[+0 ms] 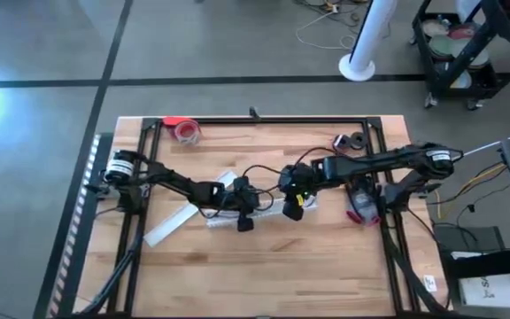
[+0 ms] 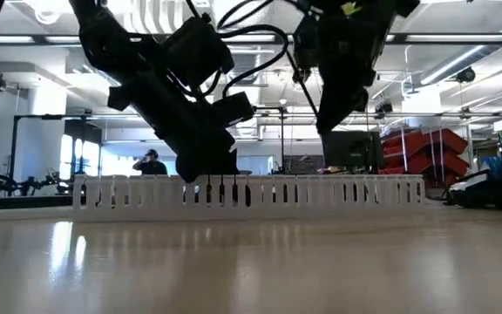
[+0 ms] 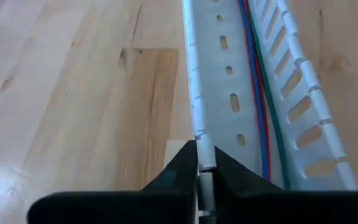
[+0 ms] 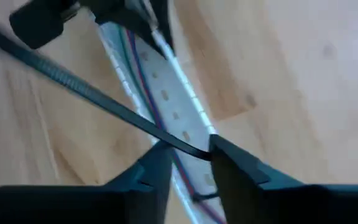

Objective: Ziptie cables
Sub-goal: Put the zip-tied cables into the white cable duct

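Observation:
A white slotted cable duct [image 1: 268, 213] lies on the wooden table's middle; in the low view it is the duct [image 2: 321, 190] running across the picture. Thin red, blue and green cables [image 3: 261, 106] lie along its floor. My left gripper [image 1: 241, 213] reaches down to the duct's left part, shut on one side wall. My right gripper [image 1: 293, 204] hovers just right of it, above the duct [image 4: 166, 99], with a black zip tie [image 4: 86, 90] between its fingers. In the low view the right gripper [image 2: 334, 122] hangs clear of the duct. My left gripper pinches the top edge of the duct's side wall [image 3: 205, 163] between its two fingers. The fingers come from above and straddle the wall. The duct stays flat on the table. My right gripper has the zip tie's thin end [image 4: 194, 151] between its fingertips, against one finger [image 4: 229, 158]. The tie's remaining length runs away slanting over the duct, lifted clear of it. Whether both fingers press the tie does not show plainly.
A loose white strip [image 1: 171, 226] lies left of the duct. A red tape roll [image 1: 184, 130] sits at the far left, small black parts [image 1: 354, 142] at the far right, a reddish object [image 1: 361, 208] by the right arm's base. A black frame [image 1: 264, 121] borders the table.

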